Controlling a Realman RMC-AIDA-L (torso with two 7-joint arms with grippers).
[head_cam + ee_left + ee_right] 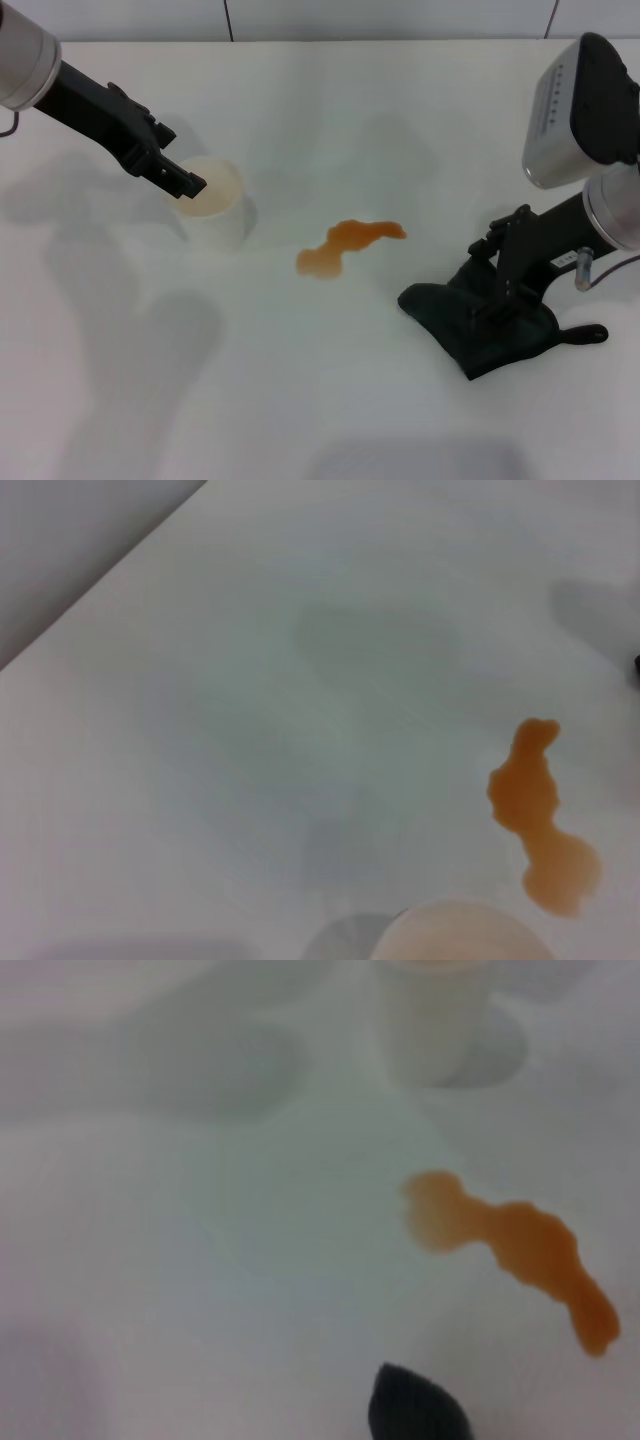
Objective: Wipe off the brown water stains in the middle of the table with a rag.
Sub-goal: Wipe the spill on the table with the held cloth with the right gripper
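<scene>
White table [330,120] with the brown water stains [345,245] sitting near the middle, a wavy orange-brown puddle, untouched and not yet wiped. Same puddle showed in the left wrist view [537,815] and the right wrist view [520,1250].

The rag [480,325] lay flat on the table, right of the stains and a bit nearer, well apart from them; its small loop [585,334] stuck out on the right side. The right gripper [495,290] was down on top of the rag, fingertips pressed into the cloth. Cannot tell whether its claw was pinching the fabric or just resting on it.

The left gripper [185,180] hovered at the rim of a white paper cup [215,205], left of the stains and slightly farther. Its claw was wide open, but cannot tell whether it touched the cup.

Risks from here, as judgement:
- Weak pinch on soft cloth could let the rag slip or bunch when dragged left, so it would smear rather than soak.
- A shallow sweep could push liquid outward and widen the stain.
- The cup sat near the puddle's left end; an overshoot by the right arm, or a nudge from the left gripper, could tip it.
</scene>
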